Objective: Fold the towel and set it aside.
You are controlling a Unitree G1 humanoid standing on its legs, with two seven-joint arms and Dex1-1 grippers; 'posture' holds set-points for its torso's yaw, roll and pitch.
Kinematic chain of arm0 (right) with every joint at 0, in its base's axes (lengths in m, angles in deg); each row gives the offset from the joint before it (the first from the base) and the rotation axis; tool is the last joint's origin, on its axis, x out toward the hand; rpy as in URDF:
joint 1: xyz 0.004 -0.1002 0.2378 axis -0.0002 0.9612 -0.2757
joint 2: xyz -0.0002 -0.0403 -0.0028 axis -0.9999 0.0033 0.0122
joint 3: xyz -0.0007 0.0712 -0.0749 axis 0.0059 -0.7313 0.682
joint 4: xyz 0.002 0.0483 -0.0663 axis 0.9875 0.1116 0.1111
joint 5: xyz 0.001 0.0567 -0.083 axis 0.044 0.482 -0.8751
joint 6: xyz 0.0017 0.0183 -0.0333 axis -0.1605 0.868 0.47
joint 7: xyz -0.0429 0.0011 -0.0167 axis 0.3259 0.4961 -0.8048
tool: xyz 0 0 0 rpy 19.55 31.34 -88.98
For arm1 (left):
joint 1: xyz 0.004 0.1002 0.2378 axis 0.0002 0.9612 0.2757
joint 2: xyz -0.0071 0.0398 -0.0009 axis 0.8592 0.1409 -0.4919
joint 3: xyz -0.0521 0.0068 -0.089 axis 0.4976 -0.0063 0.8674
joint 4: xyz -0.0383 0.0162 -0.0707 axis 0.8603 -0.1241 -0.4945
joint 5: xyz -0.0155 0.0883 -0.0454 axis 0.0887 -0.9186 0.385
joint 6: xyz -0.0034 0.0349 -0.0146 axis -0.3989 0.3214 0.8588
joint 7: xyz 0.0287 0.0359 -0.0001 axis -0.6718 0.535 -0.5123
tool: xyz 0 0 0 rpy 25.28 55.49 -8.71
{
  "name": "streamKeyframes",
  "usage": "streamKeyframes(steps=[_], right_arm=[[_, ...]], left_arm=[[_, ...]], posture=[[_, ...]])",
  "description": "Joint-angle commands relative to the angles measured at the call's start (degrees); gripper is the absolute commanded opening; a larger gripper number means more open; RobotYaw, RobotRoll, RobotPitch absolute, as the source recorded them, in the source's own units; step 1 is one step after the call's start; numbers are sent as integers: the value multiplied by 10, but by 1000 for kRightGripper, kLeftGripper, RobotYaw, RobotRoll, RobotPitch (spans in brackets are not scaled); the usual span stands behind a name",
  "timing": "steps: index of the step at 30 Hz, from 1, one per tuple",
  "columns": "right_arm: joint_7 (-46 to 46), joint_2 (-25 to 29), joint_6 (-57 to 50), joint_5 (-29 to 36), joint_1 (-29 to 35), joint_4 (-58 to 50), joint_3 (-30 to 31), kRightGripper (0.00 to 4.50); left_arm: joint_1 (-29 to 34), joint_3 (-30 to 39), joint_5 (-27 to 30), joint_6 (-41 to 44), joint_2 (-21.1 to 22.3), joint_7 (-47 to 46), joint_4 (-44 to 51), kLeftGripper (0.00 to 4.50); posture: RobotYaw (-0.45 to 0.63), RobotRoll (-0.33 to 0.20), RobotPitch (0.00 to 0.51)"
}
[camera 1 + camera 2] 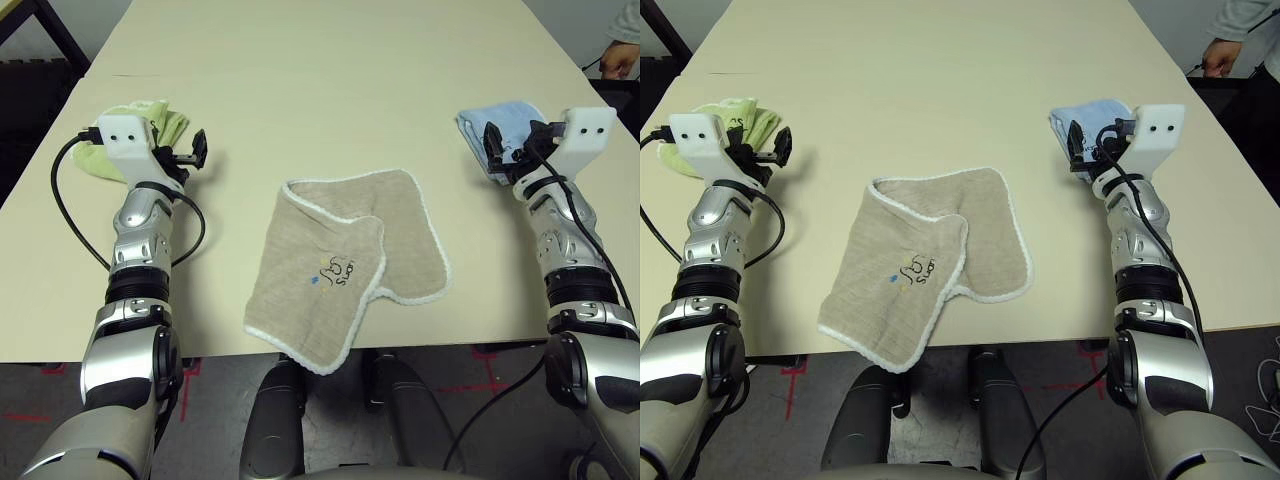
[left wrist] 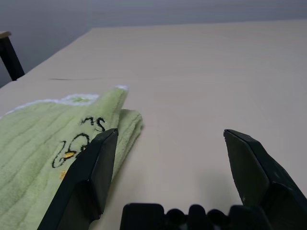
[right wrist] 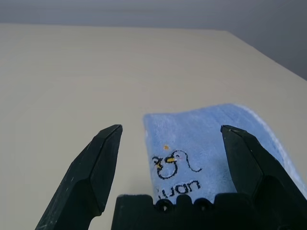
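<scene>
Beige towel (image 1: pixel 345 268), green towel (image 1: pixel 150 135), blue towel (image 1: pixel 505 125).

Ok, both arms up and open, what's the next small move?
Probably lower the right gripper toward the towel: the towel lies loosely half-folded between the arms, untouched, and both the left and the right gripper are open and empty.

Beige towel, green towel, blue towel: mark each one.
beige towel (image 1: pixel 330 285), left eye view, on its folded top layer.
green towel (image 2: pixel 43 139), left wrist view, on its upper face.
blue towel (image 3: pixel 201 143), right wrist view, above its logo.
</scene>
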Motion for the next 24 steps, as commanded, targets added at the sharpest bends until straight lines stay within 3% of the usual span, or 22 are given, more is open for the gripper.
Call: streamKeyframes(steps=[1,14,24], right_arm=[[3,-2,8,1,9,3,-3,4500],[9,-27,-1,1,16,-30,3,4500],[-8,-41,-33,3,0,-67,23,4500]], left_arm=[[10,4,-7,-12,3,-11,-7,4463],[-8,3,4,-32,31,68,-24,4463],[-97,18,7,-50,98,122,-169,4463]], posture=[[18,0,259],[56,0,247],[93,0,264]])
